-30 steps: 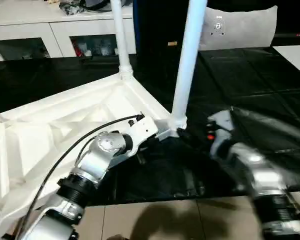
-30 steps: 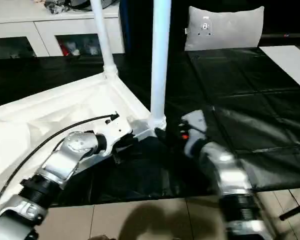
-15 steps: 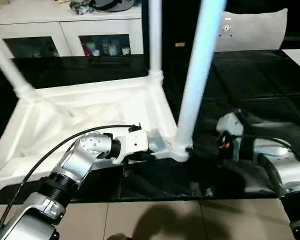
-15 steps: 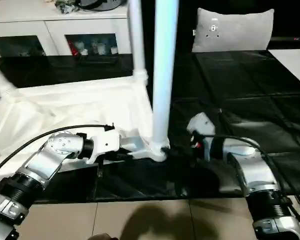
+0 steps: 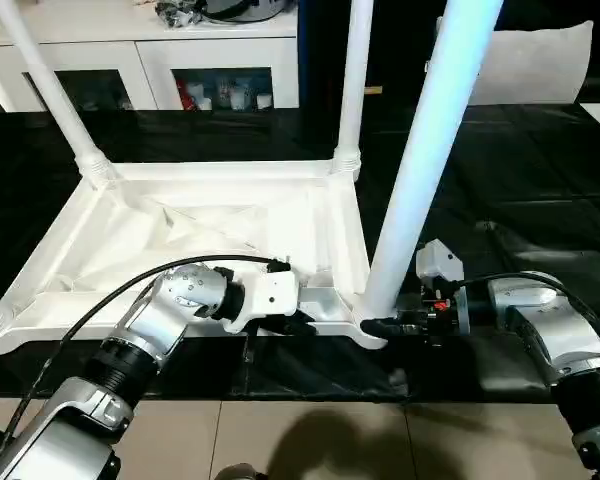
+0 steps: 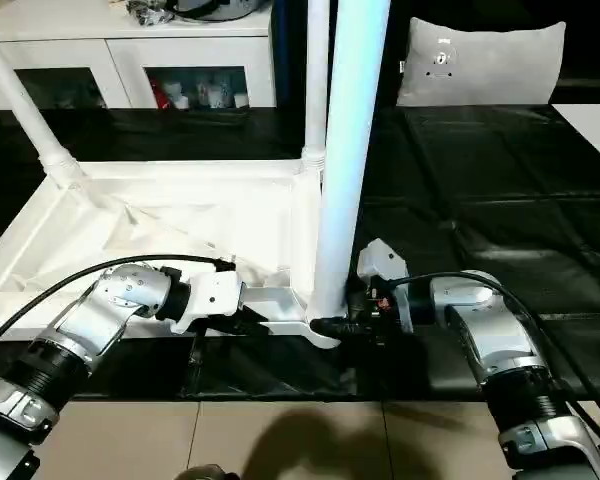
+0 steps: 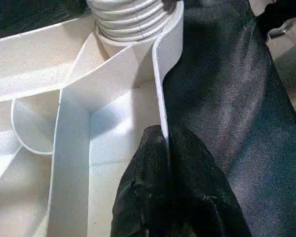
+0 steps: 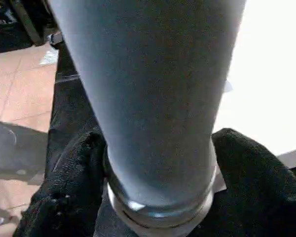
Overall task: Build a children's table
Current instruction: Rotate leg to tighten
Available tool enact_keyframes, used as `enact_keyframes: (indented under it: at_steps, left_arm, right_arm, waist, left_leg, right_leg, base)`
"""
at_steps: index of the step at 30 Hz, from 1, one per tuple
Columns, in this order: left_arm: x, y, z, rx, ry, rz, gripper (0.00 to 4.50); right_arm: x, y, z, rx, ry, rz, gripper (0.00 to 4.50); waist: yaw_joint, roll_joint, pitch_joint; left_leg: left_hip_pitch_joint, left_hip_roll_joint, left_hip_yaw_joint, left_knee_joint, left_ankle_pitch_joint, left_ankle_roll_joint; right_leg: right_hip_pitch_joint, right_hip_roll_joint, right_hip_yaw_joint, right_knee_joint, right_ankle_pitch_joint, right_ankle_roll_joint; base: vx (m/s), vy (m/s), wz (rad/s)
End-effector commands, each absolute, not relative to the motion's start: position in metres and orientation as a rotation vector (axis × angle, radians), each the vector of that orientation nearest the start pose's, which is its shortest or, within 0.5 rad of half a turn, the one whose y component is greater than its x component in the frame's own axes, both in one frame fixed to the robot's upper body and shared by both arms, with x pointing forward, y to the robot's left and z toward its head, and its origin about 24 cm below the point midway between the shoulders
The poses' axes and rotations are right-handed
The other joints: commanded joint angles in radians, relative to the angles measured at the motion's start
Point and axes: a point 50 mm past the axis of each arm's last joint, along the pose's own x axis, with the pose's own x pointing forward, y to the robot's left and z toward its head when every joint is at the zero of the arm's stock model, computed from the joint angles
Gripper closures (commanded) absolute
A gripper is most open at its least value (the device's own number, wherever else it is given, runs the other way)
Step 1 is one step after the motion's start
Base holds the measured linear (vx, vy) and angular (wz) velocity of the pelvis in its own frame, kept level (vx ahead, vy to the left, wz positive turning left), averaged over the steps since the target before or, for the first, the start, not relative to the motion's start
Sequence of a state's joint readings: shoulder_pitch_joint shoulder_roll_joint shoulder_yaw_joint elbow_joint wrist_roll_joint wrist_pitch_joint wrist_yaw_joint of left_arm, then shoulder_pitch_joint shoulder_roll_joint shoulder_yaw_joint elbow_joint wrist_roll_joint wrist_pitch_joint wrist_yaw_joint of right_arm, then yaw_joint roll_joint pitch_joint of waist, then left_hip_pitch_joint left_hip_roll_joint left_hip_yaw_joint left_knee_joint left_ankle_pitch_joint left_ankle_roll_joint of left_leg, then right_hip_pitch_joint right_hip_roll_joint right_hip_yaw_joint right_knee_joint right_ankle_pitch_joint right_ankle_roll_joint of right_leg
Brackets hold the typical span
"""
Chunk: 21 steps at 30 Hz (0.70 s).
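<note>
**Both hands at the near corner of the upturned table**

At far left you see a white cabinet [image 5: 130,50] with glass doors; small items sit on its shelves, too small to name. In front of it the table top [image 5: 180,225] lies underside up on the black-covered desk [image 5: 540,180], with legs standing in its corner sockets. Your left hand [image 7: 166,163] is closed tight on the top's near rim, one finger [image 7: 143,187] inside the wall and one outside, just short of the near corner socket. Right of it rises the near leg [image 5: 420,180]. Your right hand [image 8: 158,173] reaches in level at that leg's base, its fingers [image 8: 69,187] spread on either side of the leg, close against it.
</note>
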State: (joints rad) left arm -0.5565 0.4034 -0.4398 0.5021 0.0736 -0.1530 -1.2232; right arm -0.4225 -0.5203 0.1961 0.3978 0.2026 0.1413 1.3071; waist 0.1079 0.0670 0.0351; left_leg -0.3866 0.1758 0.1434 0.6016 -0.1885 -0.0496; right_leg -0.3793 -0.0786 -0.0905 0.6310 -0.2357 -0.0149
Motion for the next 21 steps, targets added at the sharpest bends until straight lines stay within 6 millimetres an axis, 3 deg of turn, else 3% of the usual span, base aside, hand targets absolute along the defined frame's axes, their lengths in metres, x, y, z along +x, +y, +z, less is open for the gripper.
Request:
enact_keyframes:
  at_steps: [1, 4, 12, 16, 18, 19, 21]
  left_arm:
    - [0.288, 0.105, 0.045, 0.734, 0.326, -1.644, 4.50]
    - [0.288, 0.105, 0.045, 0.730, 0.328, -1.643, 4.50]
    - [0.292, 0.105, 0.045, 0.644, 0.331, -1.532, 4.50]
    - [0.303, 0.096, 0.046, 0.533, 0.346, -1.352, 4.50]
    - [0.309, 0.088, 0.044, 0.500, 0.373, -1.222, 4.50]
    - [0.314, 0.077, 0.041, 0.491, 0.387, -1.123, 4.50]
    - [0.316, 0.073, 0.040, 0.482, 0.391, -1.093, 4.50]
  right_arm:
    - [0.291, -0.177, 0.063, -0.237, 0.370, 1.361, 1.43]
    - [0.290, -0.176, 0.062, -0.232, 0.374, 1.367, 1.70]
    - [0.287, -0.165, 0.054, -0.121, 0.367, 1.303, 1.78]
    - [0.292, -0.148, 0.037, -0.037, 0.392, 1.089, 1.78]
    - [0.300, -0.135, 0.035, 0.054, 0.358, 0.978, 1.78]
    - [0.309, -0.127, 0.034, 0.118, 0.349, 0.864, 1.78]
    - [0.312, -0.124, 0.034, 0.139, 0.351, 0.823, 1.78]
  waist:
    - [-0.005, -0.022, -0.064]
    - [-0.004, -0.023, -0.064]
    - [-0.005, -0.023, -0.062]
    - [-0.023, -0.021, -0.052]
    - [-0.039, -0.017, -0.044]
    - [-0.048, -0.020, -0.040]
    - [-0.061, -0.023, -0.034]
  left_leg:
    - [0.009, 0.058, -0.003, -0.054, -0.053, 0.144]
    - [0.009, 0.058, -0.003, -0.054, -0.051, 0.145]
    - [0.010, 0.059, -0.002, -0.056, -0.057, 0.142]
    - [0.017, 0.058, -0.004, -0.071, -0.149, 0.078]
    - [0.019, 0.056, -0.005, -0.082, -0.233, 0.032]
    - [0.020, 0.054, -0.007, -0.085, -0.272, 0.015]
    - [0.026, 0.049, -0.010, -0.088, -0.341, -0.009]
  right_leg:
    - [0.051, -0.077, 0.054, -0.061, 0.077, -0.263]
    - [0.051, -0.078, 0.054, -0.061, 0.068, -0.261]
    - [0.049, -0.077, 0.053, -0.064, 0.039, -0.258]
    - [0.045, -0.077, 0.054, -0.079, -0.095, -0.245]
    - [0.043, -0.077, 0.056, -0.092, -0.230, -0.216]
    - [0.043, -0.080, 0.056, -0.101, -0.291, -0.199]
    - [0.038, -0.078, 0.055, -0.112, -0.401, -0.164]
  base:
    - [0.000, 0.000, 0.00]
    - [0.000, 0.000, 0.00]
    - [0.000, 0.000, 0.00]
    - [0.000, 0.000, 0.00]
    - [0.000, 0.000, 0.00]
    - [0.000, 0.000, 0.00]
    - [0.000, 0.000, 0.00]
